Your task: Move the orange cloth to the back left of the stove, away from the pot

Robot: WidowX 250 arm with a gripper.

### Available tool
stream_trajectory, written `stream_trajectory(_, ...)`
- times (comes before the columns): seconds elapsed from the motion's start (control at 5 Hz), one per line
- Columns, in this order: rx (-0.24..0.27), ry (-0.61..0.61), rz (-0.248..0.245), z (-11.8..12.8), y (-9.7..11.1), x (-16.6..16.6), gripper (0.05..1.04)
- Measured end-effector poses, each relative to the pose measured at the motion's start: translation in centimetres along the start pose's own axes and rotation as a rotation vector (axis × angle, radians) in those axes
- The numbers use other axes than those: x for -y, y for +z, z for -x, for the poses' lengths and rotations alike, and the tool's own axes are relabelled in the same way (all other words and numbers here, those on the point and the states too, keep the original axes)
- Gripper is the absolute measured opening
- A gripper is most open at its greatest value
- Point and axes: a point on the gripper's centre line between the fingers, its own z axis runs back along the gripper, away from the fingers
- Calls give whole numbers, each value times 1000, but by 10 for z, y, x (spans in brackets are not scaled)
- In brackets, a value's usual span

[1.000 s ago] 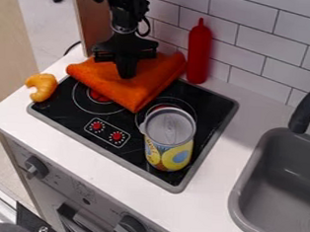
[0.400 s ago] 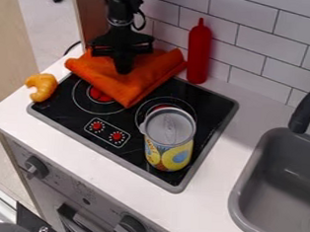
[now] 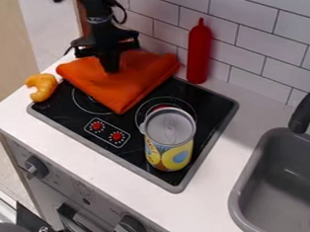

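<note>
The gripper [image 3: 110, 66] is observed pointing down at the upper left of the cooktop, with its tip against the folded orange cloth [image 3: 123, 90]. Whether it is set wide or narrow cannot be told, and no firm hold on the cloth can be confirmed. The cloth is found lying across the rear left part of the black cooktop [image 3: 65, 105], partly over a burner ring and extending onto the white countertop [image 3: 212, 203] behind. The step in hand is judged to be handling of the cloth at its upper surface; for any further move, the grip should be verified and the cloth kept free of its neighbours. A yellow-orange toy croissant [image 3: 46, 86] is noted near the cloth's left corner, by the cooktop's edge; contact between the two cannot be ruled out. A red squeeze bottle [image 3: 199, 54] is stood upright just beside the right corner, close to the tiled wall [image 3: 271, 41], and could be knocked. A tin can [image 3: 169, 151] is placed upright on the cooktop's right side, apart from the cloth, obstructing passage toward the grey sink [image 3: 246, 178].
</note>
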Motion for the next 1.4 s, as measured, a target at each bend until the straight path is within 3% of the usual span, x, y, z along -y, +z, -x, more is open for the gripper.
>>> stream_trajectory(0.2,112,43,72,-4,14,7,52)
stream_trajectory(0.4,188,78,104,-4,26,10,52)
stream_trajectory(0.8,157,66,38,17,40,11,52)
stream_trajectory(1.0,89,29,-25,39,35,7,52)
stream_trajectory(1.4,33,-101,-39,89,50,-10,52)
